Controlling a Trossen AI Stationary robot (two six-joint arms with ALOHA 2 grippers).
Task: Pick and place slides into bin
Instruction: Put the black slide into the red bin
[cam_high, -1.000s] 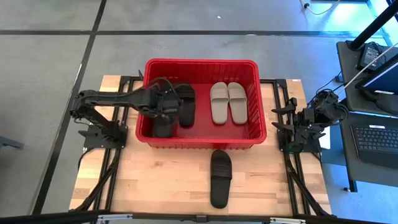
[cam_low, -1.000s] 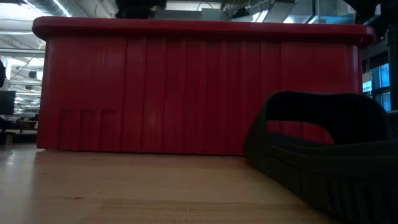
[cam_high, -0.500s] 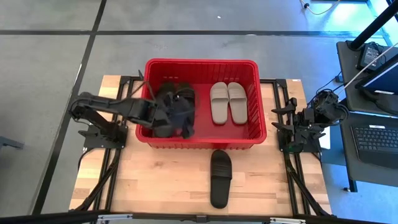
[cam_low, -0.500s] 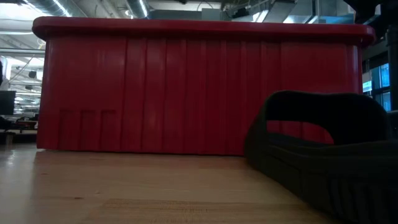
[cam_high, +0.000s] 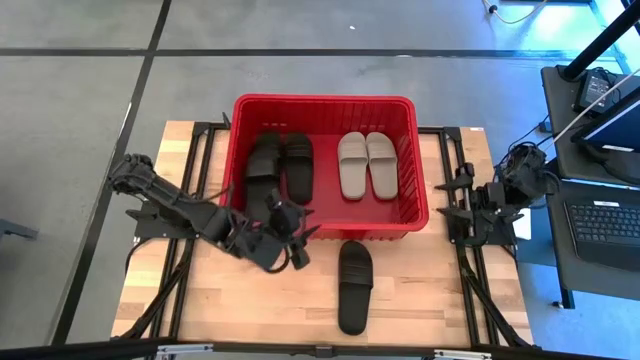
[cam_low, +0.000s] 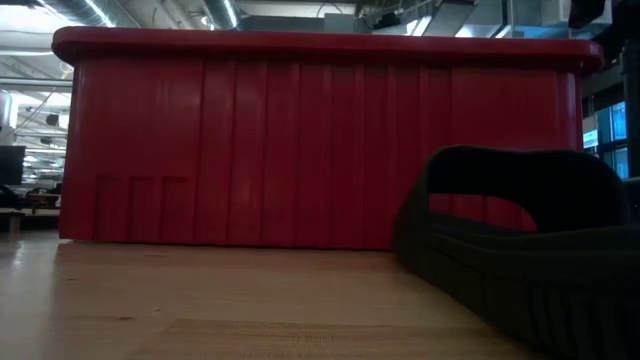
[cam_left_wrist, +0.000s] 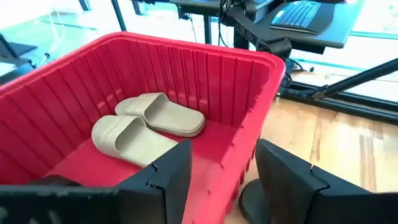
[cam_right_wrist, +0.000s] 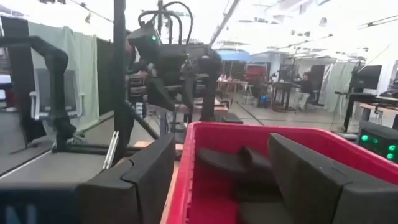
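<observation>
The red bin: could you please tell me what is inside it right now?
Inside the red bin lie two black slides side by side and two beige slides. The left gripper covers the bin's near rim, so that corner cannot be seen.

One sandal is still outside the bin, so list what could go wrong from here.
1. The open left gripper hangs right at the red slotted plastic bin's near wall; a low swing could snag the rim.
2. The last matte black foam slide lies close against that wall, leaving little room for fingers.
3. The two black slides inside sit unevenly; another could pile up.
</observation>
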